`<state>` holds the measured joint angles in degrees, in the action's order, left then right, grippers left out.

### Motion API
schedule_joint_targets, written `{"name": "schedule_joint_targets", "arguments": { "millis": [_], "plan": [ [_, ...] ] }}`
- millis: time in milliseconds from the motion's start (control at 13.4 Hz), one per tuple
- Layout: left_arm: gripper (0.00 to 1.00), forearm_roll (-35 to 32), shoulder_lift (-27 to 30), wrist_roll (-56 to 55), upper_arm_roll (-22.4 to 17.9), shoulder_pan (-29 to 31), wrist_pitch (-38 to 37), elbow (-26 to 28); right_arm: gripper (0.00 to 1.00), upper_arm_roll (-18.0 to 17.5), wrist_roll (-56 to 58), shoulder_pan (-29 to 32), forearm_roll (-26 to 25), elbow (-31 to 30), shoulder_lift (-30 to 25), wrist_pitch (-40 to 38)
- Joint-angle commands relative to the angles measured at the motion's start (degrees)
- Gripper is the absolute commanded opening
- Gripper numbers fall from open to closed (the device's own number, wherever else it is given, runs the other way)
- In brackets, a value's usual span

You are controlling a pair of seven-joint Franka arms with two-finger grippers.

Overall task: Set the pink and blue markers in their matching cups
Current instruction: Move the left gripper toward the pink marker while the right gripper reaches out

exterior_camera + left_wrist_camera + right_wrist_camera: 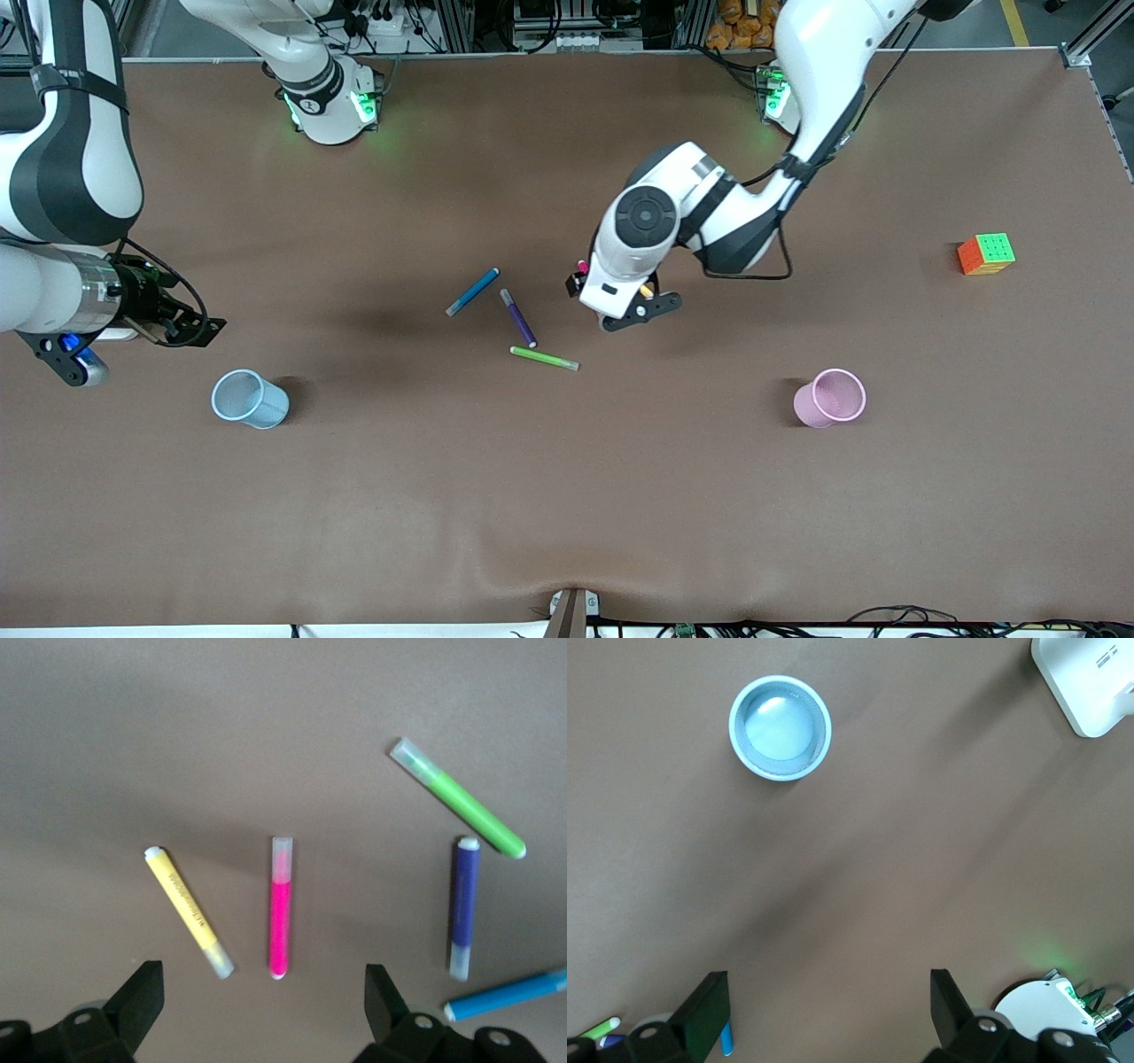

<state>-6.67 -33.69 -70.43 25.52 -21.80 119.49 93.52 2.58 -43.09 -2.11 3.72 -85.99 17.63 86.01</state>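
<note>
The pink marker (280, 921) lies flat on the table, in line with the gap between the open fingers of my left gripper (264, 1001). In the front view only its tip (582, 266) shows beside that gripper (611, 297), which hovers well above it. The blue marker (472, 291) lies toward the right arm's end from there and also shows in the left wrist view (509, 994). The pale blue cup (250, 399) and pale pink cup (830, 398) stand upright, nearer the front camera. My right gripper (80, 359) waits open and empty in the air beside the blue cup (780, 726).
A yellow marker (188, 911) lies close beside the pink one. A dark purple marker (518, 317) and a lime-green marker (544, 358) lie between the blue marker and the left gripper. A colour cube (986, 253) sits toward the left arm's end of the table.
</note>
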Motion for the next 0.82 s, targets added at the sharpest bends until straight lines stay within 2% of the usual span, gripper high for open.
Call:
{"name": "schedule_joint_targets", "arguments": {
  "millis": [0,225,300,374,599,749],
  "plan": [
    [1.0,-8.7,-1.5,-10.1,-0.4,-2.4,1.0,-0.4,1.0,0.1,-0.6,-2.9,4.5,1.1,1.7,-0.8],
    [1.0,-13.5,-2.8,-15.6,-0.4,-4.2,2.9,0.3,1.0,0.1,-5.0,-5.6,5.3,-2.4,1.6,-0.4],
    [1.0,-16.2,-3.0,-16.6,-0.4,-4.4,4.2,1.1,0.92,0.1,-5.8,-6.8,5.3,-2.9,1.7,-0.1],
    [1.0,-19.2,-3.0,-17.5,-0.4,-4.4,6.4,2.3,1.0,0.1,-6.3,-7.4,5.4,-3.5,1.7,1.1],
    [1.0,-25.1,-3.0,-19.0,-0.4,-4.1,11.6,6.1,1.0,0.1,-12.3,-9.8,5.5,-5.1,1.6,3.8],
    [1.0,-25.7,-3.2,-19.4,-0.4,-3.8,12.4,6.6,1.0,0.1,-12.9,-11.1,6.0,-7.2,1.5,5.2]
  ]
}}
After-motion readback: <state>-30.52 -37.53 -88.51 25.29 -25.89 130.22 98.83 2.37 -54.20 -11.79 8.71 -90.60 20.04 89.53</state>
